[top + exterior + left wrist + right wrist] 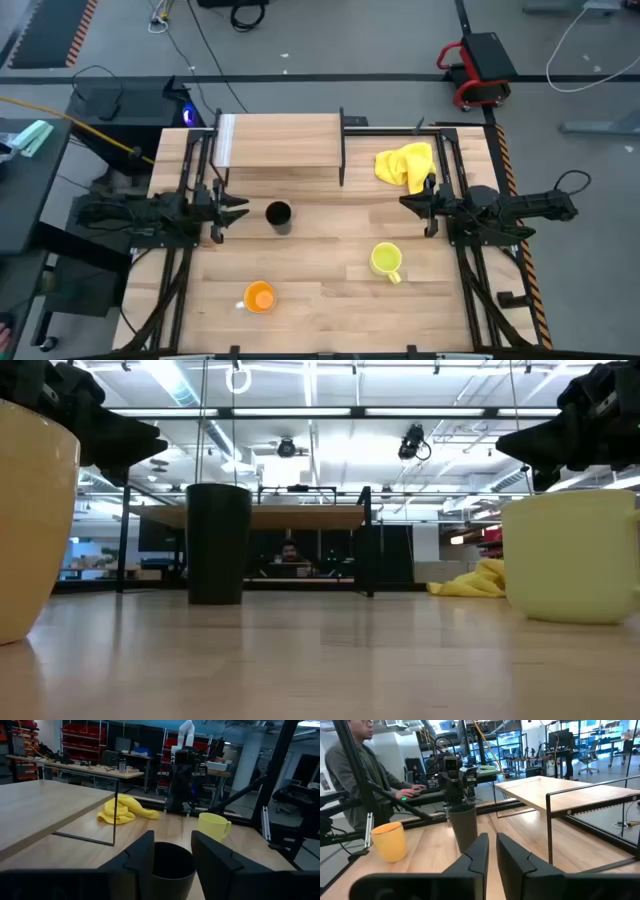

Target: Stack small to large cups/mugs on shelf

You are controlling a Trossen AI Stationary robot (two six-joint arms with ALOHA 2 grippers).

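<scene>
The black cup (278,214) stands upright on the tabletop in front of the shelf (280,140). My left gripper (240,208) hangs open just left of the cup. In the left wrist view its fingers frame the black cup (170,867) without touching it. The yellow mug (386,260) stands right of centre, with its handle toward the near edge. The orange mug (259,297) stands close to the near edge. My right gripper (408,203) waits at the table's right, fingers nearly together, touching nothing. The shelf top is bare.
A crumpled yellow cloth (405,165) lies right of the shelf, near my right gripper. Thin black posts (116,820) carry the shelf board. A person (350,775) sits at a desk beyond the table's left side. Bare wood (330,235) lies between the cup and the yellow mug.
</scene>
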